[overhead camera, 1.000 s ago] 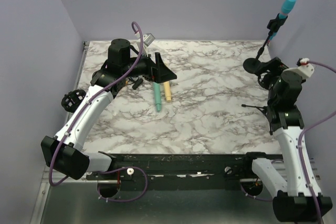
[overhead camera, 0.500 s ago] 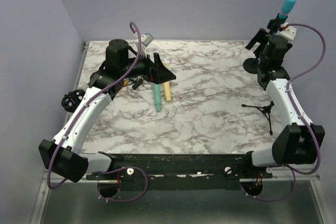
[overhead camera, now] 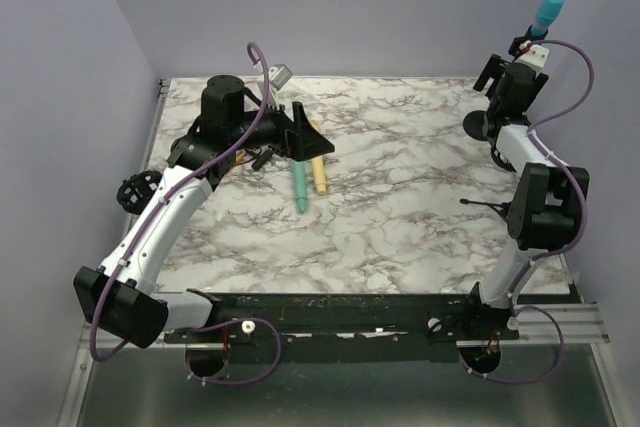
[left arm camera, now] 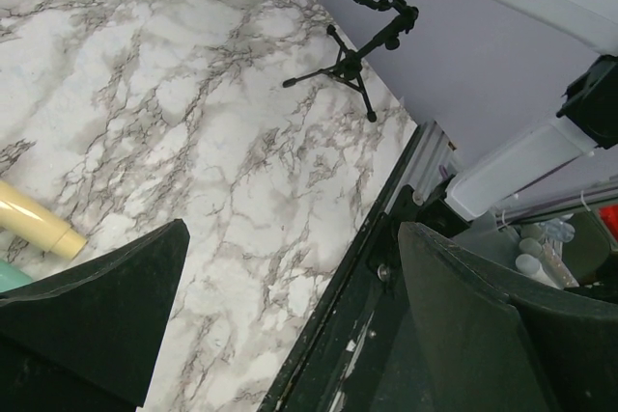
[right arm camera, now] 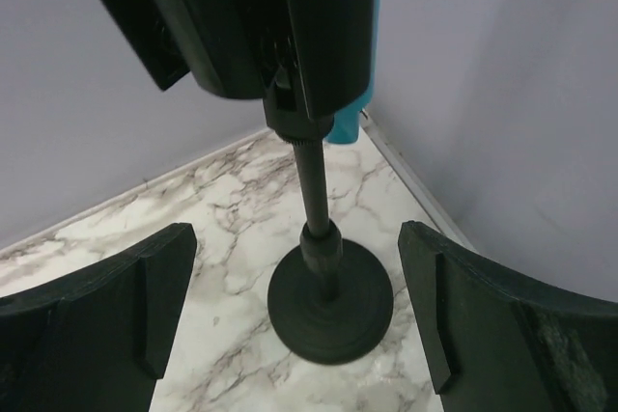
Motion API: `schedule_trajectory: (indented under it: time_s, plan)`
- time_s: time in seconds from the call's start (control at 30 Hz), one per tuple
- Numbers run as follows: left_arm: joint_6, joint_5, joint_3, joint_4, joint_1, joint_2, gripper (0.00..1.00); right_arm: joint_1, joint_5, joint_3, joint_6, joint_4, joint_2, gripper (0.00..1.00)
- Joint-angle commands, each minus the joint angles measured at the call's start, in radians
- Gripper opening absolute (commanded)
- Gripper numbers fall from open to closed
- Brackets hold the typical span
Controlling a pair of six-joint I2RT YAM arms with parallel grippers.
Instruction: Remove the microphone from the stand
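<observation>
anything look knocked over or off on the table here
No: the small black tripod near the table's right edge stands upright, legs splayed on the marble. The microphone sits in its upright stand. Nothing looks spilled or broken.

- Right gripper (overhead camera: 503,75): moved from beside the stand (overhead camera: 482,125) base to just under the microphone (overhead camera: 546,12), far right corner.
- Right arm (overhead camera: 545,207): reached further toward the far corner; now stretched along the right table edge, elbow raised.
- Left arm (overhead camera: 160,227): almost still.
</observation>
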State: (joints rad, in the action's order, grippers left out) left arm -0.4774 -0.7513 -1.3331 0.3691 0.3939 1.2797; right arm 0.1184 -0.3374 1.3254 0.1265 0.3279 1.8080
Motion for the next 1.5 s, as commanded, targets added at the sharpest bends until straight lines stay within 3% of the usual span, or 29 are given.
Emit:
schedule_trajectory:
  time_s: [0.0, 0.17, 0.4, 0.6, 0.73, 0.87, 1.03, 1.33, 1.47]
  plan:
    - [0.007, 0.005, -0.013, -0.004, -0.016, -0.006, 0.94, 0.012, -0.017, 0.055, -0.070, 0.175, 0.082, 0.92]
    - [-0.004, -0.010, -0.008, -0.018, -0.031, 0.002, 0.94, 0.015, -0.030, 0.091, -0.078, 0.233, 0.164, 0.82]
    - [-0.023, -0.029, 0.000, -0.037, -0.052, 0.006, 0.94, 0.017, 0.000, 0.133, -0.116, 0.338, 0.258, 0.75]
    - [-0.029, -0.035, 0.003, -0.044, -0.058, 0.013, 0.94, 0.018, 0.008, 0.206, -0.130, 0.291, 0.294, 0.58]
    - [-0.046, -0.052, 0.011, -0.062, -0.063, 0.018, 0.94, 0.017, 0.053, 0.209, -0.129, 0.277, 0.302, 0.45]
    - [-0.047, -0.052, 0.013, -0.066, -0.064, 0.021, 0.94, 0.016, 0.090, 0.196, -0.130, 0.285, 0.306, 0.40]
    - [-0.047, -0.051, 0.012, -0.065, -0.065, 0.028, 0.94, 0.011, 0.118, 0.162, -0.085, 0.304, 0.293, 0.22]
    - [-0.047, -0.049, 0.013, -0.064, -0.067, 0.028, 0.94, -0.058, 0.186, 0.123, -0.099, 0.299, 0.261, 0.01]
    - [-0.049, -0.051, 0.014, -0.065, -0.067, 0.024, 0.94, -0.116, 0.181, 0.072, -0.116, 0.319, 0.216, 0.01]
